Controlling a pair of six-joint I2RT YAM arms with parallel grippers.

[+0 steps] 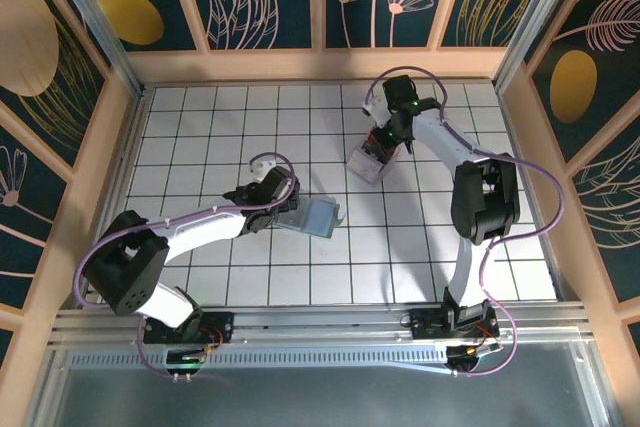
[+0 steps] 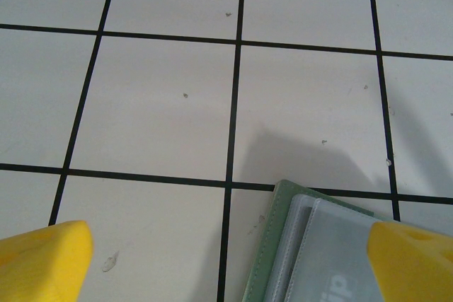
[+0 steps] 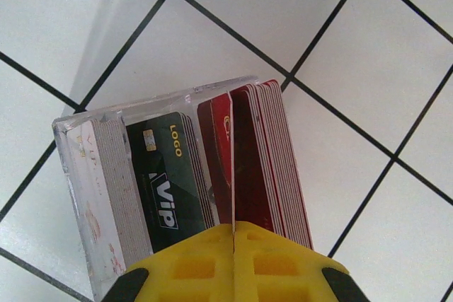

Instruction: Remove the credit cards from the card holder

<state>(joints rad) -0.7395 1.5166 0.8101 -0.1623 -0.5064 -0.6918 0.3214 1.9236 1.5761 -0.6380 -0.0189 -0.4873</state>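
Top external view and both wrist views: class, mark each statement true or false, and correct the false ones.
1. The left gripper has its yellow fingers spread apart. True.
2. The small flat grey-blue bifold wallet lies beside the right arm's base. False: it lies mid-table, at the tip of the left gripper.
3. The clear plastic box holds stacks of cards. True.
4. The right gripper is opened wide. False: its yellow fingers are pressed together, at the box.
5. The black card in the box reads "VIP". True.
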